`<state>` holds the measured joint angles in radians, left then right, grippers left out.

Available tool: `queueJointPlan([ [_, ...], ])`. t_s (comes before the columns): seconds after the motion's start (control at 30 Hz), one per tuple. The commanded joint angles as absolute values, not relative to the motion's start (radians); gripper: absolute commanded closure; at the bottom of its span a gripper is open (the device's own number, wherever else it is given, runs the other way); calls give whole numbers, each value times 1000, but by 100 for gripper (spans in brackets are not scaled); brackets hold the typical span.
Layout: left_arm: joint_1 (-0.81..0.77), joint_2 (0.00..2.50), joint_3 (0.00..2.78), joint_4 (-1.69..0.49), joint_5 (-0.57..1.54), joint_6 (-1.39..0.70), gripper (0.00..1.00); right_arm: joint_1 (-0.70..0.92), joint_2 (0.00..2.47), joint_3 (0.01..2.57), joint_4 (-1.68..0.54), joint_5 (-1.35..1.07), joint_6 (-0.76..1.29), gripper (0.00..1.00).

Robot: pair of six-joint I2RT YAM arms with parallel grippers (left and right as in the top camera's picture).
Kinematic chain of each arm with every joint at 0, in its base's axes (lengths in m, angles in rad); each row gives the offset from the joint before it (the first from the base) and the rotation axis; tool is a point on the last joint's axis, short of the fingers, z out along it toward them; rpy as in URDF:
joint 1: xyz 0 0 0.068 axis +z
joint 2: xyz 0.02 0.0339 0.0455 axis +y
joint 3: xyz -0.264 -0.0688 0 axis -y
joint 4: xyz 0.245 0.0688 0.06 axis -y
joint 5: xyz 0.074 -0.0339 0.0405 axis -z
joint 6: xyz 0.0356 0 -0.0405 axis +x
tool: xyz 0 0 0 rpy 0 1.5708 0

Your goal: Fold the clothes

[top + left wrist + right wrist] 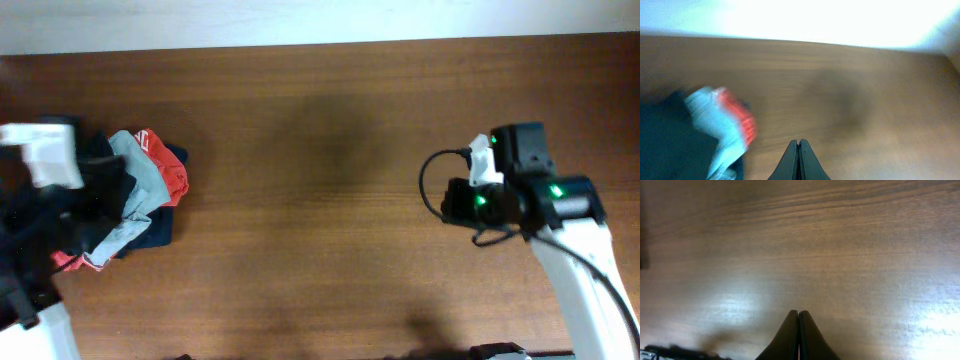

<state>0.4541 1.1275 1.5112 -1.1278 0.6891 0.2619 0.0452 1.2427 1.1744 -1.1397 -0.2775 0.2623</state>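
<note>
1. At the far left of the overhead view, the left arm is smeared with blur. Its dark parts merge with the dark cloth beneath, and the frame cuts off its lower end.
2. The pile of clothes lies bunched at the left end of the table, partly under that arm. A grey-blue piece is on top, a red piece beside it, and a navy piece at the near edge. Black fabric cannot be told from the arm.
3. The left claw has its fingers pressed together with nothing between them, over bare wood just right of the pile. Its wrist view is blurred.
4. The right arm is well apart at the right, showing green lights and a looped black cable. Its base runs off frame.
5. The right claw is pinched closed and empty over bare wood. From overhead its tips cannot be made out.
</note>
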Motion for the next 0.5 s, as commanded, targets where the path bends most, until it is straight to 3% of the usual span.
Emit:
queueJointPlan([
  [0.0,281,1113,1523,-1146,725,510,98,38,1114,1178,-1179,-241,294,96],
  [0.23,-59,1112,1523,-1137,525,555,91,38,851,1178,-1275,-175,327,96],
  [0.27,-88,1109,1523,-1134,511,555,87,38,808,1178,-1280,-175,326,96],
  [0.33,-142,1095,1523,-1134,454,545,66,38,730,1178,-1283,-176,309,95],
  [0.47,-180,1054,1523,-1129,297,433,46,39,586,1178,-1283,-193,223,81],
])
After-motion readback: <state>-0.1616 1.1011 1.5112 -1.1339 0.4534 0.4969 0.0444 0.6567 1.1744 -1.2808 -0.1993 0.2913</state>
